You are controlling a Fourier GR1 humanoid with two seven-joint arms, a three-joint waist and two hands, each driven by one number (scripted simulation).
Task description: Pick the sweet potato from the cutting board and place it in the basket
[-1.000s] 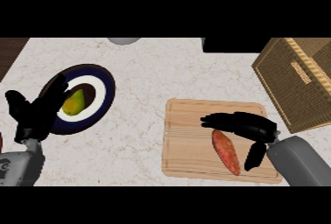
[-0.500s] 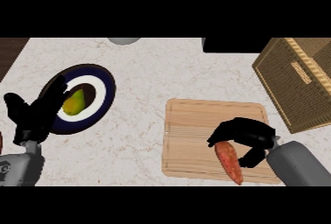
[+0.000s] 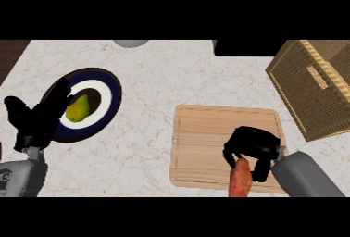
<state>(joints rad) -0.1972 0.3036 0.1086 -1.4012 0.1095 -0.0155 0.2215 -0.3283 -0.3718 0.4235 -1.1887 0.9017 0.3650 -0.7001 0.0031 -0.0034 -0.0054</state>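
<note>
Now right robot hand curls round sweet potato over cutting board.

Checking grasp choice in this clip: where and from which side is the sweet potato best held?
Around its upper end, from above. The sweet potato is long and narrow, lying lengthwise toward the cutting board's near edge, so fingers span its short width. The right hand is curled round that end already; the lower end pokes out. The left hand rests open by the plate.
</note>
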